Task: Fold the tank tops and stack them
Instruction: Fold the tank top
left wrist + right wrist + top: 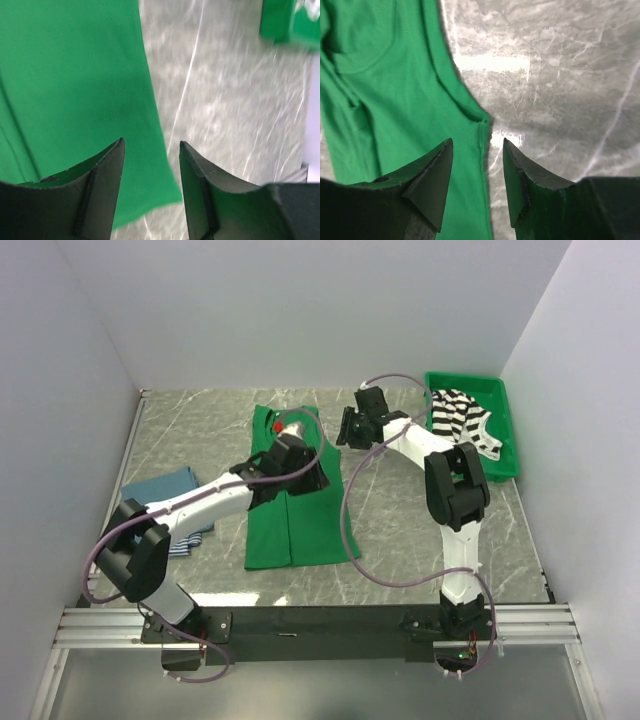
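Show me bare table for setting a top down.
Bare marble lies between the green top and the right arm, and back left beyond the blue tops. Crowded: the left gripper and right gripper at the green top's far half.

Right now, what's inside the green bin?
A black-and-white striped top lies crumpled in the bin, one edge reaching up to the rim. The bin floor beside it looks bare. Whether anything lies under the top cannot be seen.

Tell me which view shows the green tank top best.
Top external: the green tank top shows its full outline on the table, partly under the left arm. Left wrist shows only one edge and corner; right wrist only the neckline and an armhole edge.
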Robot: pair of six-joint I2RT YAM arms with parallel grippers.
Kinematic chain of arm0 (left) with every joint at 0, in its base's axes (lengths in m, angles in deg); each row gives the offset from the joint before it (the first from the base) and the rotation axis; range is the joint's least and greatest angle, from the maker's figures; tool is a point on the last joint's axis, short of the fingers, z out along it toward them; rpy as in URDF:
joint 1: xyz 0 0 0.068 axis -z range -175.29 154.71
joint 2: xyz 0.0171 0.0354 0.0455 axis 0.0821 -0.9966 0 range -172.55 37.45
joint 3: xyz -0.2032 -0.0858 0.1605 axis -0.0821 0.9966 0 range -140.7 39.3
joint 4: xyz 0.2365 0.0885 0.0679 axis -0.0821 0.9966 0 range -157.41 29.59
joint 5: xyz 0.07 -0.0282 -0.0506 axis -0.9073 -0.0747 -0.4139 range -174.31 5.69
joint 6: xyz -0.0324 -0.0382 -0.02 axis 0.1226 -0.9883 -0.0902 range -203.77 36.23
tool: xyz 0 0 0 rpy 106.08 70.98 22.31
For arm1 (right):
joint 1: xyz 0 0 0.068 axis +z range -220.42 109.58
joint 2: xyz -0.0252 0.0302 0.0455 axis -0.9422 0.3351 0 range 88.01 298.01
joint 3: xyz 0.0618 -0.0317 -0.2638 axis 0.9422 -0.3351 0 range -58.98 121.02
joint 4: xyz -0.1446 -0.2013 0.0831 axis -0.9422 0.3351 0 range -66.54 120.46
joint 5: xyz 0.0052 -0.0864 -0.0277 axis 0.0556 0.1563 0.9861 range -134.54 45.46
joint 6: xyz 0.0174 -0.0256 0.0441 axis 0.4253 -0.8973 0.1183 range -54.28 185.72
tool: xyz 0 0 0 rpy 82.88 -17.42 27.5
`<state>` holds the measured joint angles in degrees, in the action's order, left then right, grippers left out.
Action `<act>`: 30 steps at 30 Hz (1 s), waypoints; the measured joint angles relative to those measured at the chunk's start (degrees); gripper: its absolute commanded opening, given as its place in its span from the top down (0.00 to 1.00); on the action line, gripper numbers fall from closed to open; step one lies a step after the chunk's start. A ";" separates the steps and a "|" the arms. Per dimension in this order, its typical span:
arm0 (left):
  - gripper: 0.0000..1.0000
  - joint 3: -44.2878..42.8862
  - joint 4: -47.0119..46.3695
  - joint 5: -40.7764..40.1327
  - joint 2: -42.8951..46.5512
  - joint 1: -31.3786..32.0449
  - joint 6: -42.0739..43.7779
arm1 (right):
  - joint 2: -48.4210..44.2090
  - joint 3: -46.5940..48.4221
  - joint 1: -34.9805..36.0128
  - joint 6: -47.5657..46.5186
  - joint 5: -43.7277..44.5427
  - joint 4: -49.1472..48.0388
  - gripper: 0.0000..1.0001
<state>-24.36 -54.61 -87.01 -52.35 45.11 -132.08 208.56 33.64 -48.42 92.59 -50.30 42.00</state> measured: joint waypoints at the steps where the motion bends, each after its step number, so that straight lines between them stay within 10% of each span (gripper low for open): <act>1: 0.47 1.25 -0.07 -0.15 0.46 1.20 -0.52 | 0.81 0.31 0.07 -0.04 -0.20 -0.07 0.49; 11: 0.47 7.06 -0.26 -0.22 3.67 7.02 -3.28 | 5.53 0.96 0.37 -0.39 -1.68 -0.70 0.56; 21: 0.48 9.05 -3.15 -0.07 1.38 14.67 -5.07 | 6.10 -0.72 0.35 1.18 -2.10 -4.00 0.99; 30: 0.49 6.95 -3.15 -1.88 -6.93 22.05 -6.56 | 0.33 -12.09 -0.87 4.09 -3.17 -12.09 1.00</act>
<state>-17.41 -57.76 -88.89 -59.28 67.16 -138.64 208.89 21.55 -49.30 96.68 -53.47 29.92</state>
